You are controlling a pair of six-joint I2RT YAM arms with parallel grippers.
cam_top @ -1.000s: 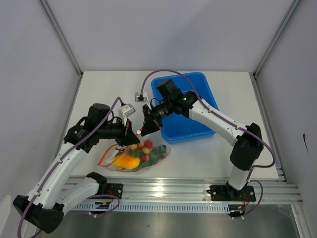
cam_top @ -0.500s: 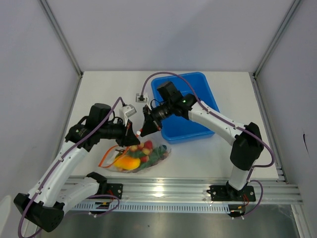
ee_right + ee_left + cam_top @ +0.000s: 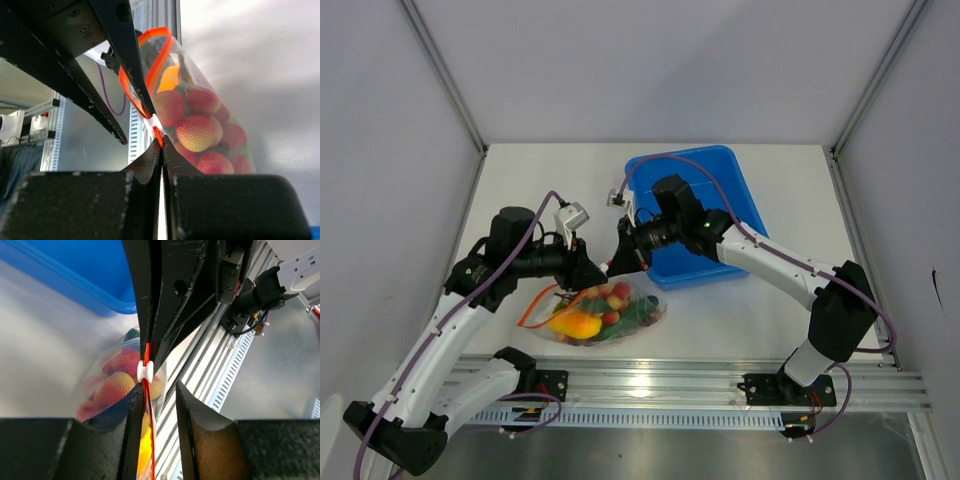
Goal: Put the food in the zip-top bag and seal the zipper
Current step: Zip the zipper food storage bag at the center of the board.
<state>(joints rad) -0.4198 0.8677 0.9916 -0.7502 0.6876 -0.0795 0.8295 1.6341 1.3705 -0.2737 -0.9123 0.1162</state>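
Note:
The zip-top bag point(image 3: 605, 318) lies at the table's near edge, with its mouth end lifted between the two grippers. Inside it is the food: red fruits point(image 3: 197, 131), an orange-yellow piece point(image 3: 582, 325) and green pieces. My right gripper point(image 3: 161, 141) is shut on the orange-red zipper point(image 3: 159, 47) just behind the white slider point(image 3: 145, 371). My left gripper point(image 3: 159, 389) is open. The zipper point(image 3: 148, 430) runs between its fingers, close against the left finger point(image 3: 134, 415). In the top view, the left gripper point(image 3: 588, 274) and right gripper point(image 3: 616, 265) nearly meet tip to tip above the bag.
A blue bin point(image 3: 720, 195) stands right behind the right gripper. A small white and grey block point(image 3: 570, 215) sits on the right arm. The aluminium rail point(image 3: 650, 385) runs along the near edge just below the bag.
The left gripper was shut on the zipper and has opened. The right gripper has closed on the strip, and its arm has shifted a little to the right.

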